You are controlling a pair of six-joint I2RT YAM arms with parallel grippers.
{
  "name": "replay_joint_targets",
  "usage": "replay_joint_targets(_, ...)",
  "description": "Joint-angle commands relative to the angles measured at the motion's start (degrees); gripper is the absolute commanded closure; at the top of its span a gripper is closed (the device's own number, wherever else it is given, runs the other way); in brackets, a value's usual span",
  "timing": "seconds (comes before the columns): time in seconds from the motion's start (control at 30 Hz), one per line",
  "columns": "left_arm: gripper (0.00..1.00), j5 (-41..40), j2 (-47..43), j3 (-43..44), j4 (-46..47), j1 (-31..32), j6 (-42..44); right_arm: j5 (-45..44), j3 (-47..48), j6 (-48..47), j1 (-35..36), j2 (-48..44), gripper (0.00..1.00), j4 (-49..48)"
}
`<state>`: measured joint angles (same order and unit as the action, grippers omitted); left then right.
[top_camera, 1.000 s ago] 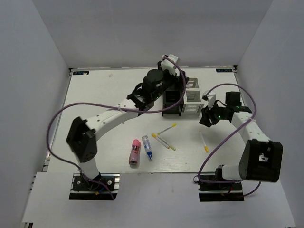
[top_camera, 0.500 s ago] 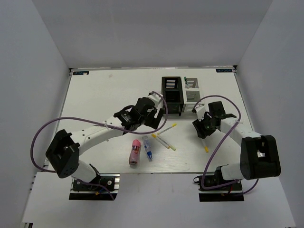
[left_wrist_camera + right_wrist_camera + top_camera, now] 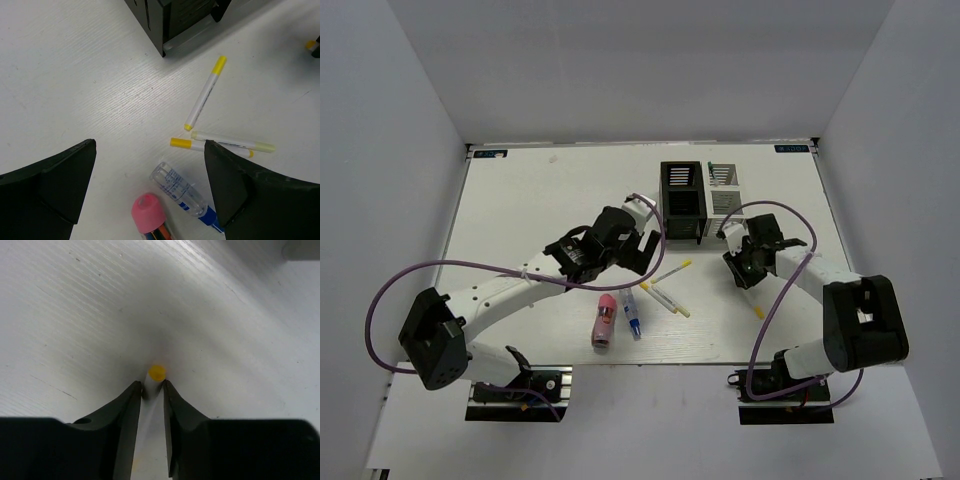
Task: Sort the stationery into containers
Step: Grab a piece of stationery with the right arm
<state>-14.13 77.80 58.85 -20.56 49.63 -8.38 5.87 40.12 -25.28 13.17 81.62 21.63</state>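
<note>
Right tool [image 3: 151, 386]: closed on a yellow-ended pen [image 3: 157, 372], one finger touching each side close to its end.
Pen position: right part of the bench [image 3: 520, 200], just on the near side of the white box [image 3: 720, 215]. The wrist view does not show whether it has left the surface.
Step in hand: judged a pick-up. Recommend a firm grip, a straight lift, then tipping the pen upright before lowering it into a compartment.
Left tool [image 3: 150, 150]: jaws wide, holding nothing, above three loose pens [image 3: 204, 95], a pink tube [image 3: 148, 214] and a blue-tipped tube [image 3: 180, 192].
Obstructions: a purple cable [image 3: 760, 207] arcs beside the white box; the black box [image 3: 682, 225] stands just left of it.
</note>
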Motion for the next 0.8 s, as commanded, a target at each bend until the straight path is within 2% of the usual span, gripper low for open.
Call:
replay_joint_targets(0.0, 0.01, 0.68, -1.86, -0.57, 0.52, 0.30, 1.00, -2.01, -1.01, -0.21, 0.45, 3.98, 0.73, 2.45)
replay_joint_targets(0.13, 0.01, 1.91, -1.86, -1.11, 1.13, 0.30, 1.00, 1.77, -0.22, -1.61, 0.54, 4.86, 0.89, 4.74)
replay_joint_targets(0.27, 0.01, 3.75, -1.33, -1.11, 1.13, 0.30, 1.00, 6.07, 1.09, -4.68, 0.45, 2.94, 0.98, 8.59)
replay_joint_targets(0.47, 0.01, 3.76, 1.21, -1.11, 1.13, 0.30, 1.00, 19.60, 9.70, -13.11, 0.81, -6.47, 1.00, 20.79)
replay_joint_targets(0.6, 0.01, 3.76, 1.74, -1.11, 1.13, 0.30, 1.00, 27.16, 22.44, -14.97, 0.72, -9.55, 1.00, 26.42)
replay_joint_targets(0.7, 0.01, 3.76, 1.74, -1.11, 1.13, 0.30, 1.00, 32.61, 31.39, -14.98, 0.80, -8.42, 1.00, 26.98)
replay_joint_targets(0.77, 0.01, 3.23, 1.74, -1.11, 1.13, 0.30, 1.00, 33.15, 36.48, -12.70, 0.80, -6.06, 1.00, 22.96)
